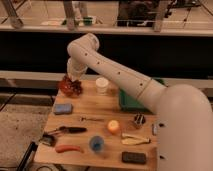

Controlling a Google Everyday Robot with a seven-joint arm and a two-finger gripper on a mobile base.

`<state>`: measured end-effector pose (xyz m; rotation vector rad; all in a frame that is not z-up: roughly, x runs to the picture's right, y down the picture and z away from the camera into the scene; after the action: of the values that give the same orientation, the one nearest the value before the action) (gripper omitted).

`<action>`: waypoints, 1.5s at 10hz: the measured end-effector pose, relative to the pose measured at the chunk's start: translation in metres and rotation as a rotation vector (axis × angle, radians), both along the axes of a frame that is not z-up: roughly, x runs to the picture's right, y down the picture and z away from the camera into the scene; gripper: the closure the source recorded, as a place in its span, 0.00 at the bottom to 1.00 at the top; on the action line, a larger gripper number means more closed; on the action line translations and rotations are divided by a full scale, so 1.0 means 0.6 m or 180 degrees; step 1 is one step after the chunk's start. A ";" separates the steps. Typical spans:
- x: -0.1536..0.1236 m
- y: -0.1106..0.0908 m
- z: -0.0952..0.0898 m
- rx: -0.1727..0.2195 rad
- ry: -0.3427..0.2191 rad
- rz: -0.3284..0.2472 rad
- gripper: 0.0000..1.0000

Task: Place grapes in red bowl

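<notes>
Gripper [74, 80] directly above red bowl [64, 89], at table [100, 107] far-left corner by edge. Grapes [76, 88] over bowl's right side, held in gripper; grip shut. White cup [102, 85] right of bowl, w/ gap between.

The gripper [74, 80] hangs above the red bowl [64, 88], grapes [76, 89] held in it over the bowl's right side; 1 blue sponge [63, 108] lies near the bowl.

a lab-like test space: metal railing [150, 31] behind a cluttered wooden table [100, 106], pincer [75, 81] at the red bowl [65, 89].
</notes>
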<state>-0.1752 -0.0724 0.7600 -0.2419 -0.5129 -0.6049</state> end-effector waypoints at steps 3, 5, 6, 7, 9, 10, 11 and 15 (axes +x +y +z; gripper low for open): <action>-0.025 -0.012 0.010 -0.0038 -0.0125 0.0004 1.00; -0.042 -0.020 0.015 0.0006 -0.0210 0.0003 1.00; -0.049 -0.023 0.017 0.0050 -0.0248 0.0006 1.00; -0.053 -0.024 0.018 0.0081 -0.0272 0.0007 1.00; -0.068 -0.026 0.021 0.0138 -0.0325 -0.0012 1.00; -0.076 -0.026 0.023 0.0153 -0.0346 -0.0025 1.00; -0.090 -0.027 0.025 0.0169 -0.0369 -0.0049 1.00; -0.125 -0.036 0.043 0.0183 -0.0387 -0.0126 1.00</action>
<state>-0.2503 -0.0938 0.7860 -0.1618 -0.6081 -0.6749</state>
